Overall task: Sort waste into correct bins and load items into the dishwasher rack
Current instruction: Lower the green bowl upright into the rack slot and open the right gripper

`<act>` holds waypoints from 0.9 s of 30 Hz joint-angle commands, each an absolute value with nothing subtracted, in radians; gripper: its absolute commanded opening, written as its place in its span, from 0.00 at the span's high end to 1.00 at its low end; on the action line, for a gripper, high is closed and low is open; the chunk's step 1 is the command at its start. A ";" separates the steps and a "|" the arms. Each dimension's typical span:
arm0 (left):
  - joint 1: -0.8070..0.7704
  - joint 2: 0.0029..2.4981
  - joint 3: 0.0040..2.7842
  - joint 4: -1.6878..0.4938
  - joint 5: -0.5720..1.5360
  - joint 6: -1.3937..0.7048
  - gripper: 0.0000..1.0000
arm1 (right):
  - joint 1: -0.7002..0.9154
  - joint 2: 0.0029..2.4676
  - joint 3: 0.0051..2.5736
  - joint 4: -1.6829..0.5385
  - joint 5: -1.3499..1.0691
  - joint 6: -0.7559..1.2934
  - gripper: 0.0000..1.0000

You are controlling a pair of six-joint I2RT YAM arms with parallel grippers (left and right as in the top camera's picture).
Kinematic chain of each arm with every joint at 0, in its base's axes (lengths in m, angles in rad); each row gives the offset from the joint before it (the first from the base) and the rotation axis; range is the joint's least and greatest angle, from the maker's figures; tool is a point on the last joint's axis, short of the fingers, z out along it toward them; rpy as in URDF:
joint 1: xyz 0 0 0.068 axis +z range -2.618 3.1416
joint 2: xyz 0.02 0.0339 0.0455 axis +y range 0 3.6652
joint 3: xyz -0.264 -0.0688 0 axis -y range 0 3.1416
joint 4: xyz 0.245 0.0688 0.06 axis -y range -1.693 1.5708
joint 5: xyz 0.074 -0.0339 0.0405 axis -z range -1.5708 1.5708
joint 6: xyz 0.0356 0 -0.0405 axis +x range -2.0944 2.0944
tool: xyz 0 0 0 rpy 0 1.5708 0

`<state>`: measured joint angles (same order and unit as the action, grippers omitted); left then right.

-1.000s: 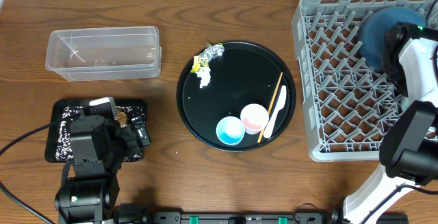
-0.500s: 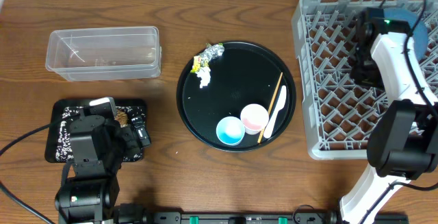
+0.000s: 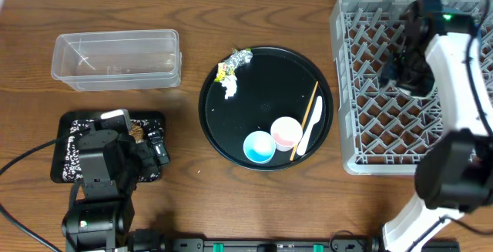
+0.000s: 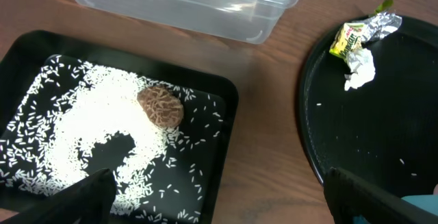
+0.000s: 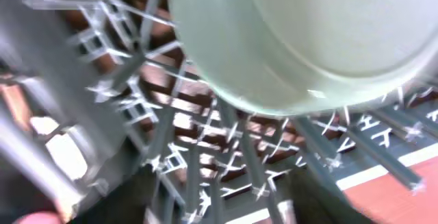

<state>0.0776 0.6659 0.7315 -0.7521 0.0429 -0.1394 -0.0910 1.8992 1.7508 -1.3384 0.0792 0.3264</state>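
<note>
Soft, even light from above, with faint shadows on the tabletop [image 3: 192, 21]. The overhead and left wrist views are sharp, with slight glare on the tub [image 4: 236, 8]. The right wrist view is motion-blurred, smearing the bowl [image 5: 308, 39] and rack [image 5: 205, 148].

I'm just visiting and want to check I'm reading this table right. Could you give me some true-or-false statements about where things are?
1. The pink cup and blue cup stand on the round black tray. True.
2. The brown lump lies in the clear tub. False: it lies among rice in the shallow black tray.
3. The crumpled foil is in the grey rack. False: it sits at the round tray's edge.
4. The white knife lies beside the chopsticks. True.
</note>
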 commanded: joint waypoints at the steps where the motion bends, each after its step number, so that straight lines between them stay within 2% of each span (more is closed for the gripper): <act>1: 0.082 0.665 0.740 -0.752 0.041 -0.155 0.02 | -0.093 1.774 1.794 -1.333 0.036 0.319 0.01; 6: 0.082 0.665 0.740 -0.752 0.041 -0.155 0.02 | -0.110 1.711 1.794 -1.286 0.081 0.318 0.01; 7: 0.082 0.665 0.740 -0.752 0.041 -0.155 0.02 | -0.118 1.711 1.794 -1.276 0.088 0.318 0.05; 8: 0.082 0.665 0.740 -0.752 0.041 -0.155 0.02 | -0.127 1.714 1.793 -1.267 0.086 0.318 0.17; 9: 0.082 0.665 0.740 -0.752 0.041 -0.155 0.02 | -0.138 1.723 1.791 -1.259 0.083 0.319 0.34; 10: 0.082 0.665 0.740 -0.751 0.041 -0.155 0.02 | -0.146 1.731 1.791 -1.254 0.079 0.321 0.47; 11: 0.082 0.665 0.740 -0.751 0.041 -0.155 0.02 | -0.155 1.742 1.791 -1.248 0.078 0.321 0.68; 13: 0.082 0.665 0.740 -0.752 0.041 -0.155 0.02 | -0.166 1.765 1.791 -1.237 0.078 0.321 0.88; 14: 0.082 0.665 0.740 -0.752 0.041 -0.155 0.02 | -0.171 1.780 1.791 -1.229 0.078 0.320 0.93; 17: 0.082 0.665 0.740 -0.752 0.041 -0.155 0.02 | -0.185 1.824 1.791 -1.218 0.083 0.321 0.99; 21: 0.082 0.665 0.740 -0.752 0.041 -0.155 0.02 | -0.212 1.881 1.791 -1.213 0.109 0.321 0.98; 24: 0.082 0.665 0.740 -0.752 0.041 -0.155 0.02 | -0.229 1.898 1.791 -1.218 0.108 0.321 0.96; 27: 0.082 0.665 0.740 -0.752 0.041 -0.155 0.02 | -0.240 1.900 1.791 -1.224 0.108 0.320 0.88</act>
<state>0.0776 0.6659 0.7315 -0.7521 0.0425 -0.1394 -0.2253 1.9022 1.7893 -1.2190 0.0887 0.3229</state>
